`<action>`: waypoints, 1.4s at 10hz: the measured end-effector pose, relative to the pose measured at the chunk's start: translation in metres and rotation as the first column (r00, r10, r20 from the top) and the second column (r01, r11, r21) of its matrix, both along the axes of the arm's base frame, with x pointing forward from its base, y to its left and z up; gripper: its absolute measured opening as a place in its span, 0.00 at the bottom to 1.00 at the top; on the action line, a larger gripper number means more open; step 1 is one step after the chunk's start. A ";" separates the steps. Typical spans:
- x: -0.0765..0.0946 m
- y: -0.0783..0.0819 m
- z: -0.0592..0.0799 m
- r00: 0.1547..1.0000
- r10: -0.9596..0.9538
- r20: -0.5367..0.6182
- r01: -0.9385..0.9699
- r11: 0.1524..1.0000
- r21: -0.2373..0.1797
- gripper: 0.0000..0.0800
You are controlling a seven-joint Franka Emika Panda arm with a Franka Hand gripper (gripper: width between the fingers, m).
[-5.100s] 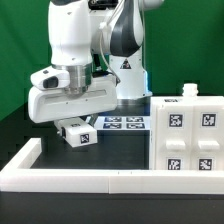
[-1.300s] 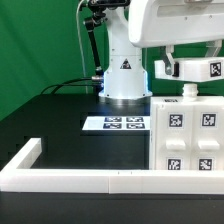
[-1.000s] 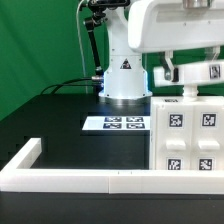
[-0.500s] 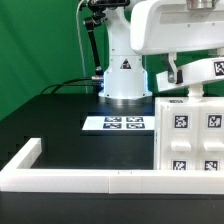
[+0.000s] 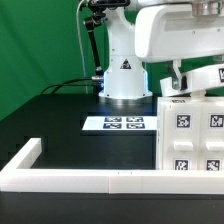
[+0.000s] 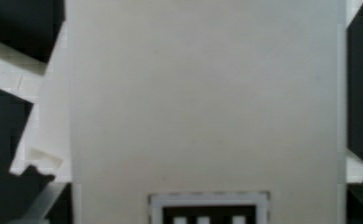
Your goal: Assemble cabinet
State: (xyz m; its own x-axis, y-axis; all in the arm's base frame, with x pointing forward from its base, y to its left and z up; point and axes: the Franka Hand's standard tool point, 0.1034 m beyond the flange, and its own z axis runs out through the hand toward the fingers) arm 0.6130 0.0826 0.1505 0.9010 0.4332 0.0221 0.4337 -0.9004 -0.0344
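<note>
One small panel (image 5: 205,80) is what matters here. It hangs tilted in the upper right of the exterior frame, just above the top edge of the cabinet body (image 5: 198,142), which fills the lower right. The gripper (image 5: 186,82) looks to be pinching that panel from above. You can see one dark finger (image 5: 176,76) against its near end, so I judge the hold as closed on it, and the second finger shows at its other side in the wrist view.

Your main risk is the tilt. If you lower the panel as it sits, one corner would probably meet the body first. That could lever the panel round in the fingers or shove the body sideways. A thin, smooth plastic piece held near one end could also slip if you press it down hard. Level it and check its line against the body before you commit.

Much is hidden from you. The exterior frame cuts off the right part of both panel and body, so you cannot tell whether they are touching or just apart, nor where the seat for the panel lies. The wrist view is almost wholly filled by the small panel (image 6: 196,100), a blurred white face with part of a tag (image 6: 210,212) at the bottom centre. The fingertips show at the lower corners, but only parts of the body can be seen beside the panel. The marker board (image 5: 115,124) reaches the body's left edge in the exterior frame, and the rim bar (image 5: 80,178) runs across in front of the body.
</note>
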 end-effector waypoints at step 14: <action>0.008 -0.009 0.009 0.997 0.029 0.070 -0.029 1.000 0.007 1.00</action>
